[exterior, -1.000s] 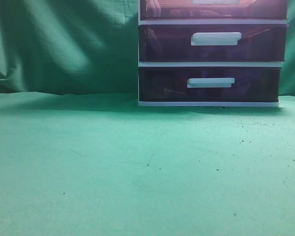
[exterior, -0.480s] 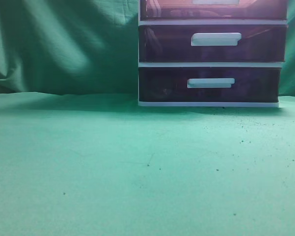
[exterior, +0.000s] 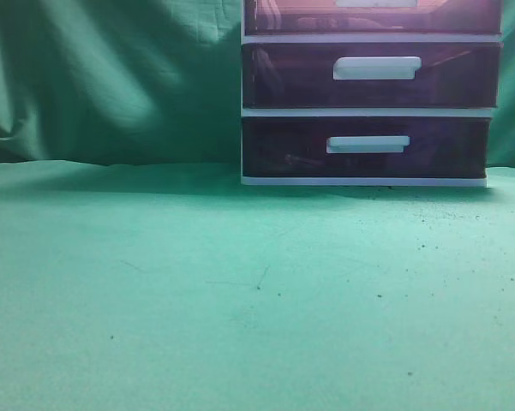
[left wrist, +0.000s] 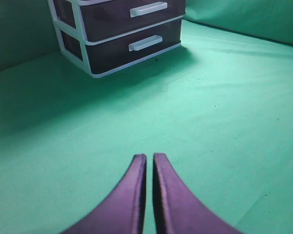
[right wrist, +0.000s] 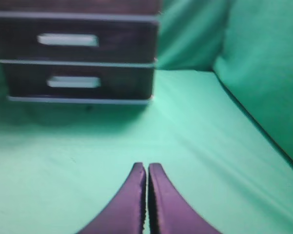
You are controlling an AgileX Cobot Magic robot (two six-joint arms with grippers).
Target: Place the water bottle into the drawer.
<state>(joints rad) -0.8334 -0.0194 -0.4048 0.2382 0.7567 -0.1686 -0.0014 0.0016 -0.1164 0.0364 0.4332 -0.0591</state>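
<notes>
Drawer (exterior: 373, 15): top of three dark purple drawers in the white-framed unit (exterior: 242, 111), cut off by the upper edge of the exterior view; only its lower part and the bottom of its white handle show; front flush with the frame.
Bottle: not visible in any view.
Lower drawers: middle drawer (exterior: 373, 75) and bottom drawer (exterior: 366, 147), both flush, each with a white bar handle.
Unit position: at the back of the green cloth (exterior: 240, 291), right of centre, against the green backdrop (exterior: 111, 77).
Left gripper (left wrist: 149, 158): fingers pressed together, holding nothing, above bare cloth, well apart from the unit.
Right gripper (right wrist: 146, 166): fingers pressed together, holding nothing, above bare cloth, unit ahead to its left; view blurred.
</notes>
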